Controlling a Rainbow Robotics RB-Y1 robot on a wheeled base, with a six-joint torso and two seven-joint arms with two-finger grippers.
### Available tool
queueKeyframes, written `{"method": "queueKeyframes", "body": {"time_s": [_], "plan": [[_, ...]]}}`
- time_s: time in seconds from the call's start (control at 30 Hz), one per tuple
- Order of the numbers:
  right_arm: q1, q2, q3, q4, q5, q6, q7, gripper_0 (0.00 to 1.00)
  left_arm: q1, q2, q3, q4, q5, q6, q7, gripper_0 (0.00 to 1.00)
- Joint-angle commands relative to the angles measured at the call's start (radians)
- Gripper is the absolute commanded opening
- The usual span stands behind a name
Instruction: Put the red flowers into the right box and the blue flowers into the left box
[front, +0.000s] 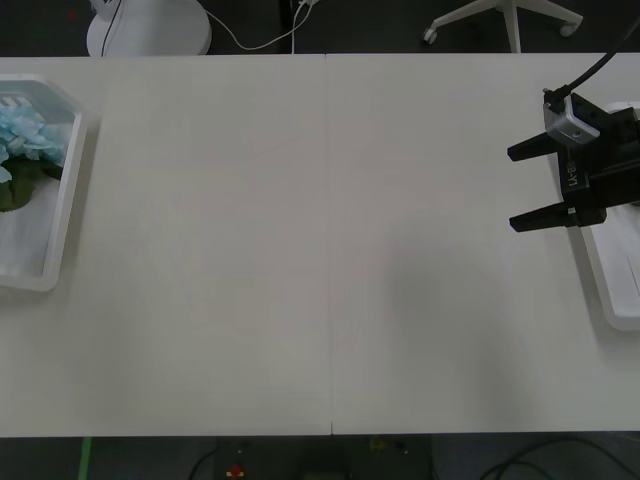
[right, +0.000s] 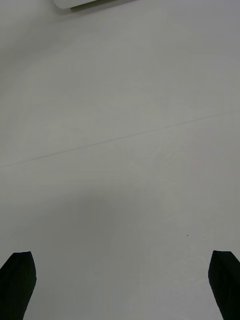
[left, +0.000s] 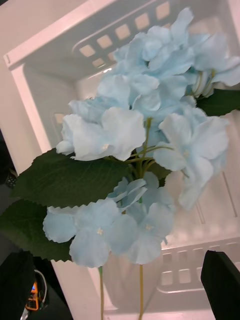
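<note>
A wide white table (front: 320, 250) runs across the front view, bare across its whole middle, with a thin seam running front to back down its centre. Its far edge meets a dark floor where a white round stand base (front: 148, 27) and the legs of a chair (front: 505, 20) show; its near edge drops to a dark strip of floor with cables.

At the table's left edge sits the left box (front: 66, 200), a shallow white tray cut off by the picture's side. Inside it lie the blue flowers (front: 28, 135), pale blue petals with a dark green leaf below them. In the left wrist view these blooms (left: 145, 130) are close up: three or so clusters of pale petals, two broad green leaves and two thin tan stems, resting inside the slotted white walls of the box (left: 55, 55). The left gripper (left: 120, 287) hangs above them, its two black fingers spread to the corners, holding nothing.

At the table's right edge one more white tray, the right box (front: 612, 290), shows a part of its rim. The right gripper (front: 530, 185) hovers at its inner side, two black fingers parted wide and pointing toward the table's centre, empty. Its wrist view shows the same spread fingers (right: 17, 280) over bare table, with a corner of a white tray at the far edge
</note>
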Motion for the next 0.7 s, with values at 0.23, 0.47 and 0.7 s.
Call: {"method": "queueKeyframes", "body": {"time_s": [0.23,0.47,0.7], "plan": [[-0.027,-0.03,-0.018,-0.01,0.001,-0.006,-0.006,1.0,0.014,0.053,0.037,-0.055,0.232,-0.027,0.065,0.96],[-0.027,-0.03,-0.018,-0.01,0.001,-0.006,-0.006,1.0,0.046,0.053,0.032,-0.055,0.451,-0.059,0.082,0.96],[-0.027,-0.03,-0.018,-0.01,0.001,-0.006,-0.006,1.0,0.057,0.053,-0.023,0.057,0.876,-0.102,0.038,0.97]]}}
